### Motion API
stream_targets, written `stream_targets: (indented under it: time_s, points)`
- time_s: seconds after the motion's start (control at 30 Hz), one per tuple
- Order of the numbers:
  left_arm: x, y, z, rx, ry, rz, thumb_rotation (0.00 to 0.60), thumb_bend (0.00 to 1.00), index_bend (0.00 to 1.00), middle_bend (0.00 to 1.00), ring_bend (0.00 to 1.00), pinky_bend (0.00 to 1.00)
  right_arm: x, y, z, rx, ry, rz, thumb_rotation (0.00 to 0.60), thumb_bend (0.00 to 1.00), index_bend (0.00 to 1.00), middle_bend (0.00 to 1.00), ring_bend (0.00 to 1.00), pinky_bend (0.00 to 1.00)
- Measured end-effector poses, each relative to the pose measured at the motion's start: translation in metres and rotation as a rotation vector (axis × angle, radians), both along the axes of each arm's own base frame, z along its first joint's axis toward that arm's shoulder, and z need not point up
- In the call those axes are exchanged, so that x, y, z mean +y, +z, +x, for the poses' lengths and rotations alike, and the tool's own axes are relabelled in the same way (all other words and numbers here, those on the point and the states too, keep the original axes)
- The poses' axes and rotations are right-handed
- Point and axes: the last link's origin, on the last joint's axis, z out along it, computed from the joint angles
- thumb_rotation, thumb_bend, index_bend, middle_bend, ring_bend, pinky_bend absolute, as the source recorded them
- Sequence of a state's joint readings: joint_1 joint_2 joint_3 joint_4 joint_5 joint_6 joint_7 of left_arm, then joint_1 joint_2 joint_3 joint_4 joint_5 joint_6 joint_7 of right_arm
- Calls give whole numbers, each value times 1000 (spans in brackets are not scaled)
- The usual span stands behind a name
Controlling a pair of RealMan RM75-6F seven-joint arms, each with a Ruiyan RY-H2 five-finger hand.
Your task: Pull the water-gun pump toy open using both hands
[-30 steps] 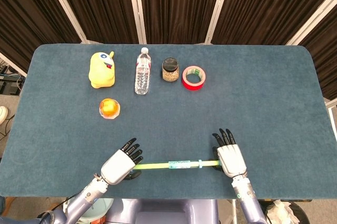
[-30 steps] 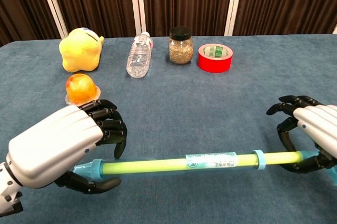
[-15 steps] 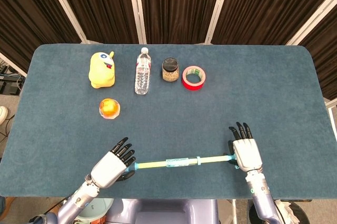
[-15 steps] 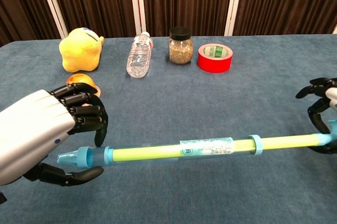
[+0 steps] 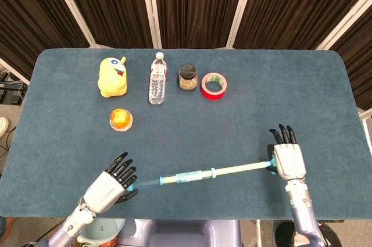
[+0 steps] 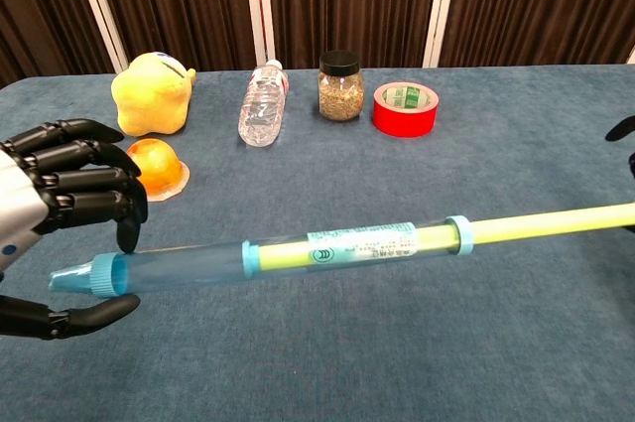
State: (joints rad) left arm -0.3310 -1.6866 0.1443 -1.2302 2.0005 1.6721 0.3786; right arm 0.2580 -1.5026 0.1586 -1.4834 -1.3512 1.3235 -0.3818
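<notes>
The water-gun pump toy point(image 5: 195, 175) hangs above the table near its front edge, a clear barrel with blue rings and a yellow plunger rod point(image 6: 556, 221) drawn far out to the right. My left hand point(image 5: 107, 184) grips the barrel's blue capped end point(image 6: 77, 277), a fingertip on top and the thumb below. My right hand point(image 5: 289, 160) holds the rod's far end. In the chest view only its dark fingertips point(image 6: 625, 130) show at the right edge. The toy slopes up slightly toward the right.
Along the back of the blue table point(image 5: 279, 96) stand a yellow duck toy point(image 5: 112, 77), a lying water bottle point(image 5: 157, 78), a dark-lidded jar point(image 5: 188, 77) and a red tape roll point(image 5: 214, 86). An orange ball in a cup point(image 5: 121, 120) sits ahead of my left hand.
My hands have moved apart, left to the left and right to the right. The yellow rod has slid further out of the barrel, so the toy is longer.
</notes>
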Motion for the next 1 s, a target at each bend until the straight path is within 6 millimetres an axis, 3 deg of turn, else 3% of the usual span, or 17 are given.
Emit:
stream_targets:
  time_s: [0.4, 1.0]
  points:
    - [-15, 12, -7, -4, -25, 6, 600, 608, 760, 421, 265, 184, -14, 19, -10, -15, -26, -47, 600, 290, 855, 216, 20, 0]
    - [-29, 22, -11, -28, -57, 20, 600, 608, 760, 422, 265, 184, -34, 26, -16, 0, -59, -71, 600, 290, 855, 217, 22, 0]
